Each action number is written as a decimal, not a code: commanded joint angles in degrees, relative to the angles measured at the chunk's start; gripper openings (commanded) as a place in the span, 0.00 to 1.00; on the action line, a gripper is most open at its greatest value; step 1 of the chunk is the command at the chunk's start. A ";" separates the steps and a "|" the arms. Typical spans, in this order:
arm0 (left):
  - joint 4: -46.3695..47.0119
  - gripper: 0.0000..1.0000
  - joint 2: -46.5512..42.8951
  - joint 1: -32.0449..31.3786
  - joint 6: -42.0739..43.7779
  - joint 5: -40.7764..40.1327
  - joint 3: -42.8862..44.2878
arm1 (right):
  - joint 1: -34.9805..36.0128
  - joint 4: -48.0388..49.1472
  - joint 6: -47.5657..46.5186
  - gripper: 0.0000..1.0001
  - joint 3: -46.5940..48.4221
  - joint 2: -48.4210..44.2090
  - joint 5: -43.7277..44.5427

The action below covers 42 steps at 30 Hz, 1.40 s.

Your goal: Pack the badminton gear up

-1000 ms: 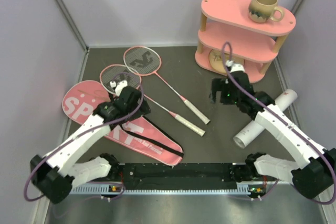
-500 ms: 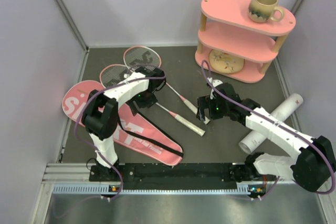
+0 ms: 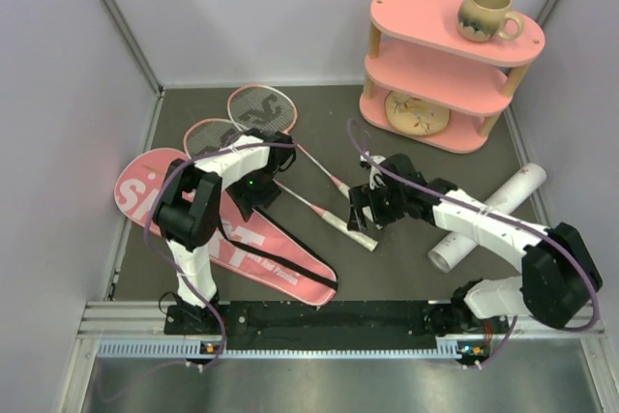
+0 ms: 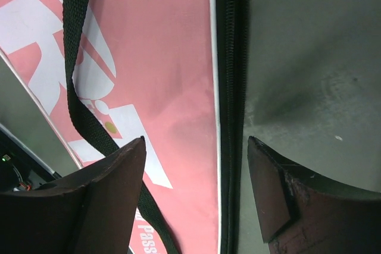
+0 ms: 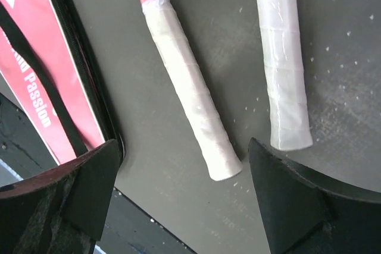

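Two pink-framed rackets (image 3: 259,108) (image 3: 215,137) lie on the dark table, their white handles (image 5: 190,93) (image 5: 283,57) pointing to the near right. The pink racket-shaped bag (image 3: 208,239) with its black strap (image 4: 74,69) lies flat at the left. My left gripper (image 4: 196,147) is open low over the bag's black zipper edge (image 4: 229,87), one finger on each side of it. My right gripper (image 5: 183,144) is open just above the table, and the end of one handle lies between its fingers. The long white tube (image 3: 488,218) lies at the right, under the right arm.
A pink three-tier shelf (image 3: 440,70) stands at the back right with a beige mug (image 3: 486,13) on top and a round beige piece (image 3: 416,113) on its bottom tier. Grey walls close the left, back and right sides.
The left gripper came down onto the bag's zipper edge. The right gripper moved left from the shelf to the racket handles. Both pairs of jaws have narrowed a little.
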 commanded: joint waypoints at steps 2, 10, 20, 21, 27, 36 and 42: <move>4.08 0.72 0.92 0.99 -2.51 2.00 -2.82 | 3.03 3.20 -2.74 0.86 7.33 5.18 2.60; 13.38 0.37 -2.41 1.69 -1.90 4.28 -12.29 | 7.78 1.62 -6.07 0.90 18.92 18.36 15.87; 22.27 0.00 -14.71 2.31 3.98 3.84 -21.71 | 11.30 -0.40 -16.71 0.85 37.64 38.14 18.53; 22.97 0.00 -16.20 2.48 4.34 4.19 -22.59 | 11.48 -0.32 -17.68 0.82 40.18 39.63 17.48; 31.23 0.00 -28.25 2.75 6.80 7.97 -32.07 | 13.32 0.04 -20.33 0.70 47.40 47.90 16.67; 36.77 0.00 -37.40 3.27 8.04 11.66 -38.15 | 14.38 0.04 -17.18 0.54 56.37 56.69 17.72; 39.41 0.00 -45.29 3.36 8.56 13.07 -41.40 | 12.01 -0.86 -8.30 0.00 56.22 56.98 31.53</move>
